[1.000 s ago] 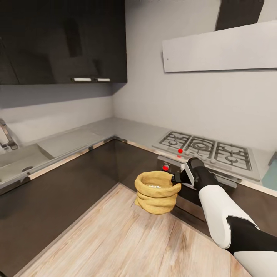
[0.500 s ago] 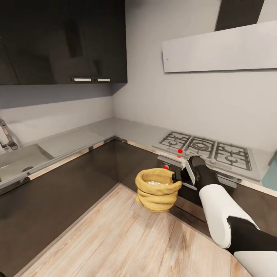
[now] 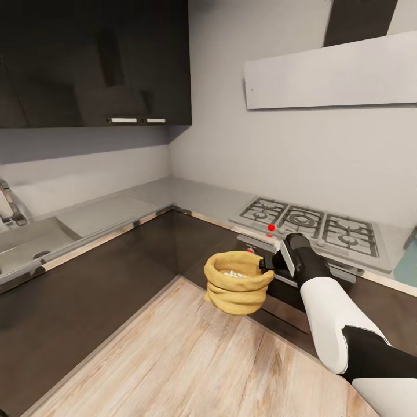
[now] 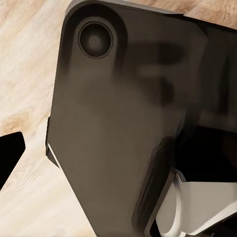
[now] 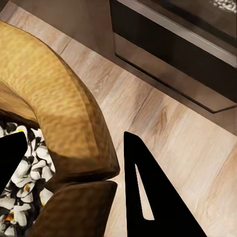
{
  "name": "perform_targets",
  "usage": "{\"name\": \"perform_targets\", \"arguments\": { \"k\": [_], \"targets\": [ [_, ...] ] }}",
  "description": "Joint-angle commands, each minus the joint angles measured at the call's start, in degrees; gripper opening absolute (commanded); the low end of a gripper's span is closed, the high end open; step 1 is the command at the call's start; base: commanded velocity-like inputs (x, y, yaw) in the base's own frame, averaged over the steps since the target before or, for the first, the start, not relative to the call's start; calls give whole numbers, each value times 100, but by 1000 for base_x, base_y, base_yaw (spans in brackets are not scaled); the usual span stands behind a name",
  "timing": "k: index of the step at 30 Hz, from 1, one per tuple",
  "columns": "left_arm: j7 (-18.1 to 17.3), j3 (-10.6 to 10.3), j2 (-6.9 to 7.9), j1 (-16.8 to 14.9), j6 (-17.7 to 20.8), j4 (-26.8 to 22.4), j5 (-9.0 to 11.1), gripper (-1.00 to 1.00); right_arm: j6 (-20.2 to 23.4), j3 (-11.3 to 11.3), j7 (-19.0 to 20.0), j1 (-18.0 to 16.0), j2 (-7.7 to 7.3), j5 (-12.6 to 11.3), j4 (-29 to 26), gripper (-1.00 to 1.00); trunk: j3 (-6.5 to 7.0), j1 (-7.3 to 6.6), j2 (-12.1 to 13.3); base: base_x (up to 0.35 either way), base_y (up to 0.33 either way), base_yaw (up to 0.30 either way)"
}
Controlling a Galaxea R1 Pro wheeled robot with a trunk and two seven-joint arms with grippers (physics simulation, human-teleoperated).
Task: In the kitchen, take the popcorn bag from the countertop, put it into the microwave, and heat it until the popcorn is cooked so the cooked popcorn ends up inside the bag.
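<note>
Item: right gripper (image 3: pixel 267 265), jaws pinched on the rolled rim of the popcorn bag (image 3: pixel 237 282); in the right wrist view one dark finger (image 5: pixel 148 192) lies outside the rim and the other inside, over white and yellow pieces in the bag's mouth. Location of the popcorn bag: carried in the air over the wood floor (image 3: pixel 174 359), in front of the dark cabinet fronts below the gas hob (image 3: pixel 313 227), lower than the countertop (image 3: pixel 191 194). Left gripper: state cannot be told; the left wrist view has a dark part of the robot's body (image 4: pixel 123 123) close before the lens, wood floor beside it. Further out: sink (image 3: pixel 29 240) at the left end of the countertop, white hood (image 3: pixel 330 72) above the hob, a pale blue edge, likely the microwave (image 3: pixel 407 260), at the picture's right border. Risks, as judged: the grip takes the soft rim at one side only, so the sack may tilt, slip free or spill its contents; a swing toward the microwave may knock it against the hob's front edge. Markings: no brand, label or writing legible on any item.
</note>
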Motion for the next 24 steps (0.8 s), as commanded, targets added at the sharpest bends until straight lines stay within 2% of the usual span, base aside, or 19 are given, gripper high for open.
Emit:
{"name": "perform_targets", "arguments": {
  "k": [1, 24],
  "targets": [
    [1, 7, -1, 2, -9, -7, 33, 100, 18, -38, 46, -4, 8, 56, -11, -100, -4, 0, -4, 0, 0, -94],
    [1, 0, -10, 0, -9, -7, 33, 100, 18, -39, 19, -4, 8, 81, -50, -100, 69, 0, -4, 0, 0, -218]
  ]
}}
